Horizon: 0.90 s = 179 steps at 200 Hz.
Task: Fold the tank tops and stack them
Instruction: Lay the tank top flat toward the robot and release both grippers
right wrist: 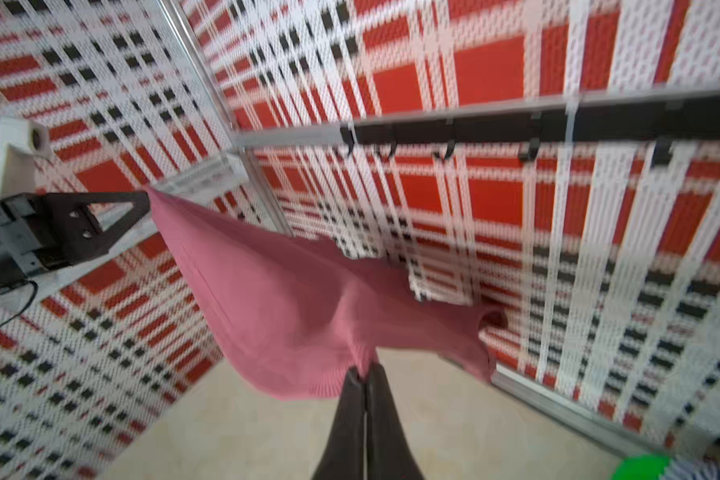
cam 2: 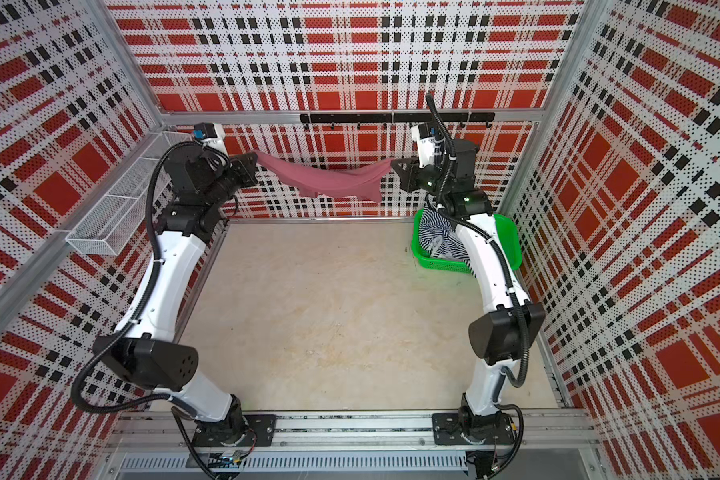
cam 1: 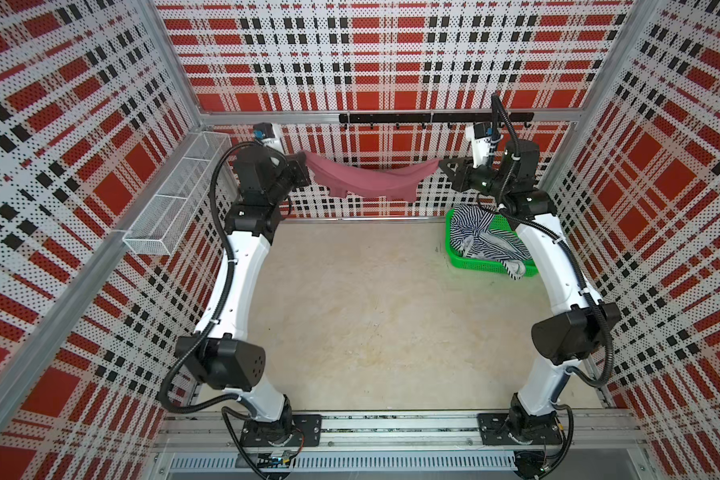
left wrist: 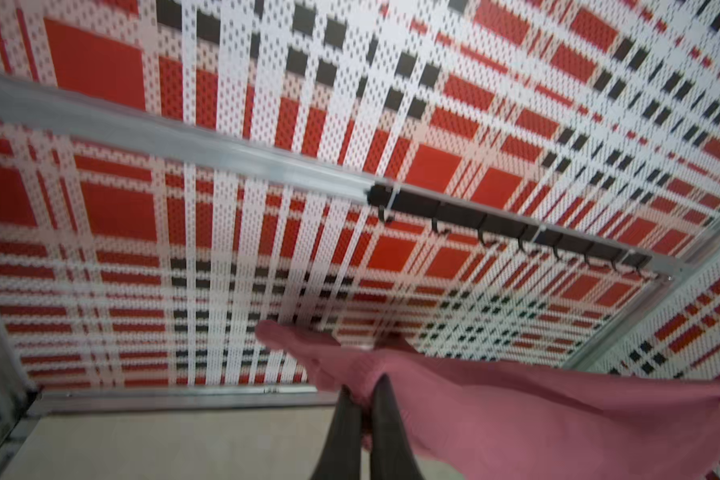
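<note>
The dusty rose tank top (cam 1: 371, 178) (cam 2: 329, 178) hangs in the air near the back wall, sagging between both grippers. My left gripper (cam 1: 304, 160) (left wrist: 364, 388) is shut on one end of it. My right gripper (cam 1: 441, 164) (right wrist: 364, 372) is shut on the other end; cloth bunches at the fingertips in both wrist views. The left gripper (right wrist: 142, 203) also shows in the right wrist view. The navy-and-white striped tank top (cam 1: 485, 241) (cam 2: 441, 241) lies crumpled in the green basket (cam 1: 474, 264) (cam 2: 510, 237) at the back right, one strap over the rim.
A white wire shelf (cam 1: 175, 203) is fixed to the left wall. A black hook rail (cam 1: 433, 118) runs along the back wall above the held top. The beige table surface (cam 1: 371, 311) spreads between the two arms.
</note>
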{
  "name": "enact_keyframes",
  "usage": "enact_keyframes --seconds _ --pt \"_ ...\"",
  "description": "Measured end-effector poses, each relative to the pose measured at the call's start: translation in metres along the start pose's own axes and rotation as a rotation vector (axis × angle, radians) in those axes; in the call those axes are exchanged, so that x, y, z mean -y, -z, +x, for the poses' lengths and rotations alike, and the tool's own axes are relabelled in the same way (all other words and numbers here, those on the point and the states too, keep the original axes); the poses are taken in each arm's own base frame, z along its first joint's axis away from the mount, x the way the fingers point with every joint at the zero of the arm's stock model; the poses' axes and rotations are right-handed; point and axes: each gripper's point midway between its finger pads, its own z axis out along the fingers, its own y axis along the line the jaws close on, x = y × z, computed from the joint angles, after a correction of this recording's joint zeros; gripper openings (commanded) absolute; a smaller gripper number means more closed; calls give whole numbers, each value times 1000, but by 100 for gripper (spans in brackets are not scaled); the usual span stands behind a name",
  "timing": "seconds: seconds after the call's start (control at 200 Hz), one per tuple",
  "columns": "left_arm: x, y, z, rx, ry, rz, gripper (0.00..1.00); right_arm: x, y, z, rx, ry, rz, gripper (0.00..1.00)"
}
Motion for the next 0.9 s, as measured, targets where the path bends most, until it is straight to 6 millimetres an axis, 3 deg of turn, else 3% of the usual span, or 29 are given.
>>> enact_keyframes --seconds 0.105,0.215,0.311,0.356,0.416,0.536,0.631,0.676,0.717,0.767,0.837,0.897 --pt "-8 24 80 -95 18 -30 0 5 6 74 -116 -58 -10 0" --pt "-27 55 198 -278 67 -83 0 8 19 186 -287 -197 -26 0" --pt "-48 98 296 -443 163 -152 0 -3 45 286 -456 -360 -19 0" --pt "-56 120 328 -493 210 -188 0 -12 60 323 -537 -429 -5 0" --pt "-59 147 361 -534 270 -217 0 -30 79 357 -626 -486 7 0" --pt "-47 181 387 -557 364 -211 0 -56 112 390 -737 -543 56 0" --pt "-39 196 393 -569 440 -215 0 -58 136 408 -783 -595 143 0" --pt "-36 202 395 -580 470 -225 21 -57 146 417 -799 -627 184 0" --pt "-34 207 398 -591 486 -232 43 -58 156 426 -815 -659 218 14" --pt "-33 214 400 -604 506 -250 60 -58 168 436 -840 -697 264 26" --pt "-36 223 401 -610 518 -291 79 -54 180 439 -876 -698 333 39" --pt "-41 227 391 -595 512 -334 84 -45 182 427 -885 -661 397 42"
